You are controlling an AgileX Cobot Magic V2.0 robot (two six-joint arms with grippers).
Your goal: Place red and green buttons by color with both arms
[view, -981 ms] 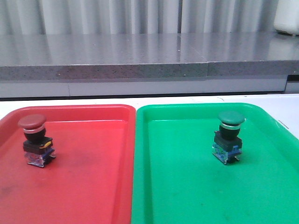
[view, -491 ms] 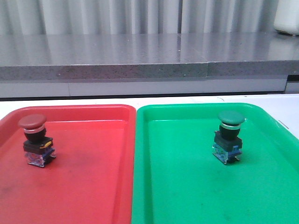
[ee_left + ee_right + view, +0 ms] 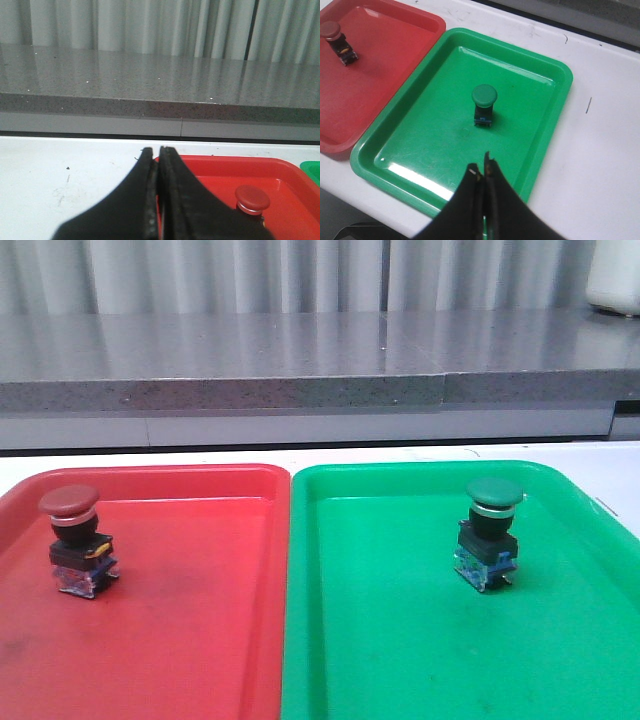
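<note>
The red button [image 3: 72, 537] stands upright in the red tray [image 3: 200, 640], toward its left side; it also shows as the red button [image 3: 252, 199] and the red button [image 3: 335, 39]. The green button [image 3: 490, 530] stands upright in the green tray [image 3: 400, 660], right of its middle, and is the green button [image 3: 484, 102] in the right wrist view. Neither gripper appears in the front view. My left gripper [image 3: 156, 151] is shut and empty, held back from the red tray's corner. My right gripper [image 3: 480, 165] is shut and empty, high above the green tray's near edge.
The two trays lie side by side on a white table [image 3: 600, 150]. A grey stone ledge [image 3: 300, 370] runs along the back with a curtain behind it. A white object [image 3: 615, 275] stands at the far right on the ledge.
</note>
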